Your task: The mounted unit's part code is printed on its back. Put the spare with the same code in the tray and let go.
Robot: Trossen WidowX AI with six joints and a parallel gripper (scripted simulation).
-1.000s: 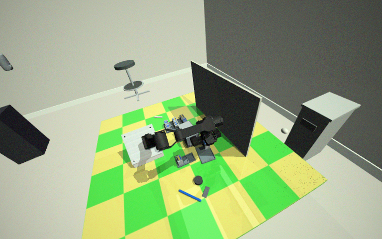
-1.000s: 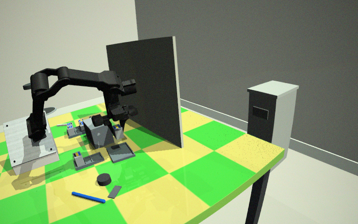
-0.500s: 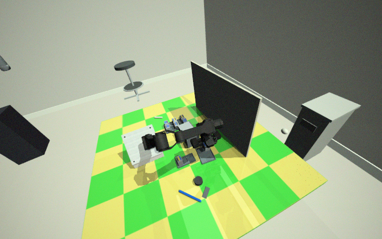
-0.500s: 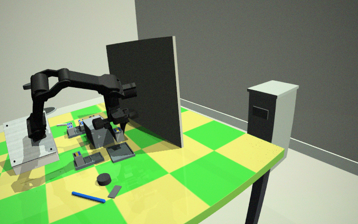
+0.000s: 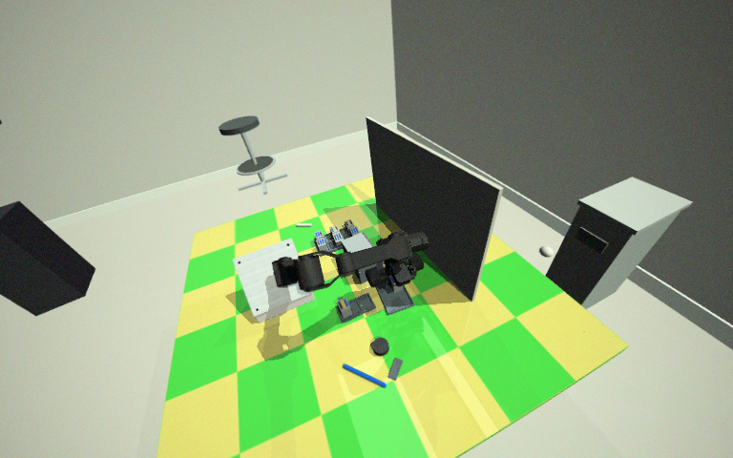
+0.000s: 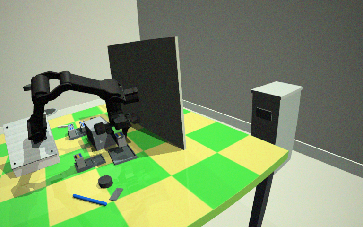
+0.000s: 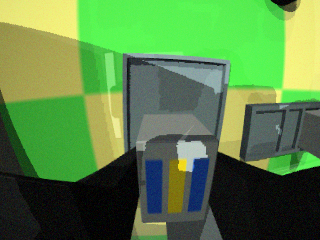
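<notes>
A grey block [image 6: 121, 142] [image 7: 175, 187] with blue, yellow and blue stripes on top is upright between the fingers of my gripper [image 6: 120, 137] [image 7: 170, 151], which is shut on it. The block is low over the back part of the grey tray [image 5: 397, 304] [image 6: 123, 158] [image 7: 126, 100]; I cannot tell whether it touches. A slotted rack [image 5: 363, 304] [image 6: 92, 162] [image 7: 265, 131] beside the tray holds one striped unit [image 5: 344, 306] [image 6: 79, 160]. Several blue-marked units [image 5: 320, 239] [image 6: 71, 130] stand in holders at the back. No printed code is readable.
A grey box [image 5: 355, 242] stands close beside the arm. A tall dark panel [image 5: 432, 210] [image 6: 144, 85] rises behind the gripper. A black disc [image 5: 380, 345] [image 6: 105, 181], blue rod [image 5: 364, 375] [image 6: 89, 199] and grey strip [image 5: 395, 368] [image 6: 116, 194] lie in front.
</notes>
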